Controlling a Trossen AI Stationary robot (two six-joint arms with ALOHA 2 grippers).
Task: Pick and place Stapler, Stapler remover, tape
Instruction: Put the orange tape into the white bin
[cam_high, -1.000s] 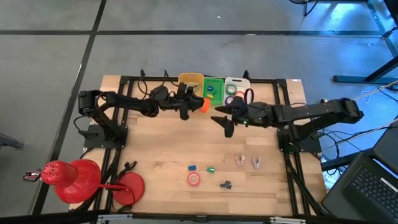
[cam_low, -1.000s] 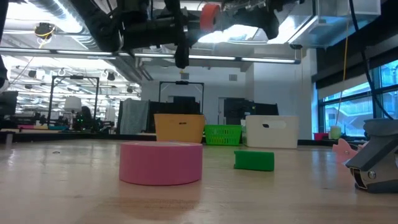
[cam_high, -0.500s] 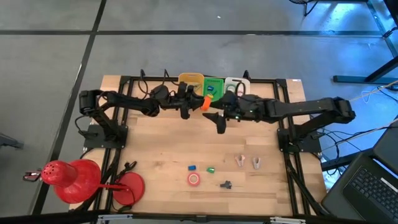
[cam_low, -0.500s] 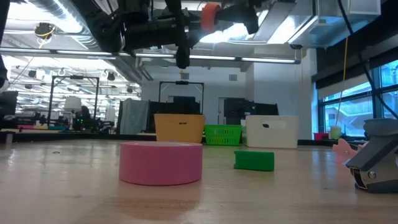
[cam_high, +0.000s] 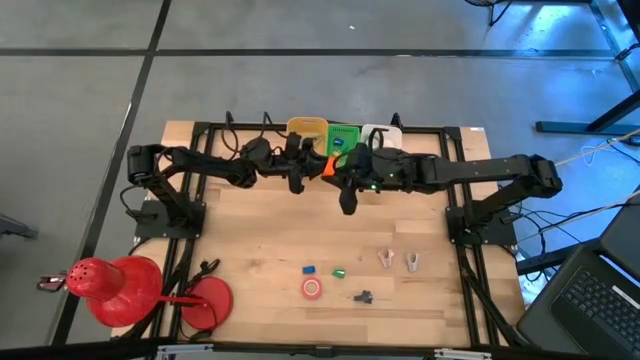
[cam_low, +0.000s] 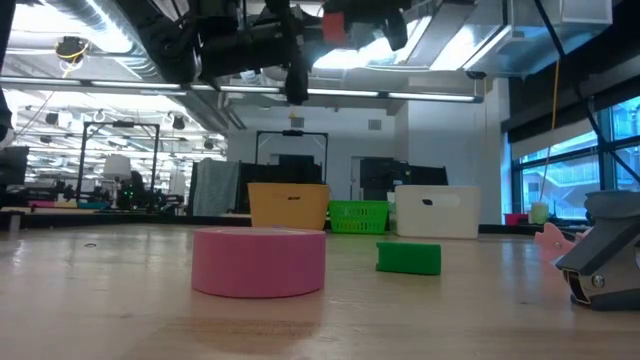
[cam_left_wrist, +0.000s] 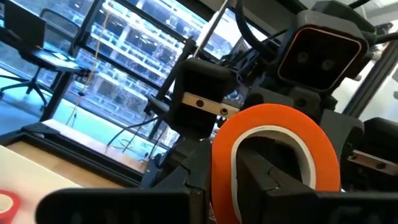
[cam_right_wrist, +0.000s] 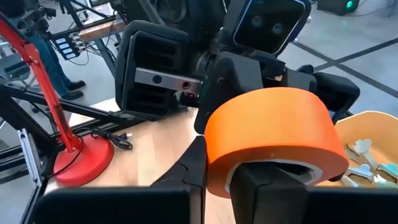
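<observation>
Wooden table (cam_high: 260, 250): left claw (cam_high: 318, 172) and right claw (cam_high: 333, 170) both clamped on orange tape roll (cam_high: 327, 167), midair.

Orange tape roll (cam_right_wrist: 273, 134), pink tape roll (cam_low: 259, 262), green block (cam_low: 408, 258), yellow bin (cam_low: 288, 206)

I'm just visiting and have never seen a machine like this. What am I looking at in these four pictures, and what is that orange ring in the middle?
These are two dark robot arms bolted to a wooden table, each ending in a two-finger gripper. One picture looks straight down, one sits at tabletop height, and two come from small cameras on the arms' wrists. The left gripper and right gripper meet in mid-air above the table's far side, both closed on the same orange tape roll, apparently a hand-over. Behind them stand three bins: yellow, green and white. On the near side lie a pink tape roll, small blue and green pieces, and other small items that are hard to identify.
</observation>
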